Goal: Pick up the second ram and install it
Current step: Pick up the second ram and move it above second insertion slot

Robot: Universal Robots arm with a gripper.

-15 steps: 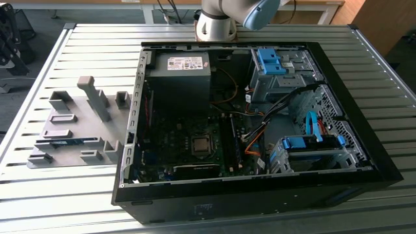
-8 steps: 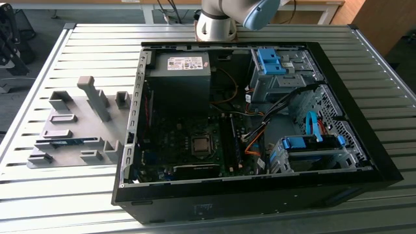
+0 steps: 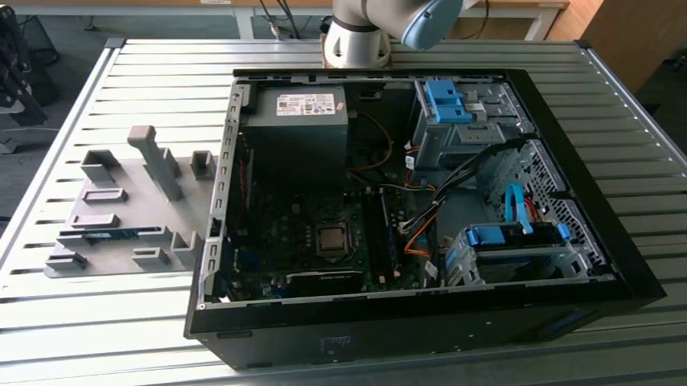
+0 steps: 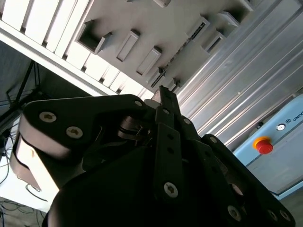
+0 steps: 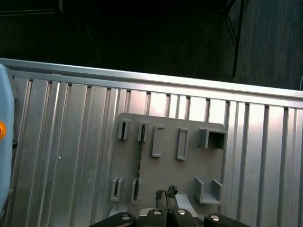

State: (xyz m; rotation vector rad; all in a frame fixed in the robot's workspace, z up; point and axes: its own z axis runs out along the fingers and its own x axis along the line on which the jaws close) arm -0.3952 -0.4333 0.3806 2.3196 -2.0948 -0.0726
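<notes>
Jaws pressing together, hovering over worktop (image 3: 108,322), blue memory stick (image 3: 108,235) sitting in gray rack (image 3: 134,213), exterior view's lower left.

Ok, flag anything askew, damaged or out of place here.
Nothing stands out. The second ram lies straight in its slots on the gray holder plate, and the open computer case lies flat on the slatted table, no damage visible.
</notes>
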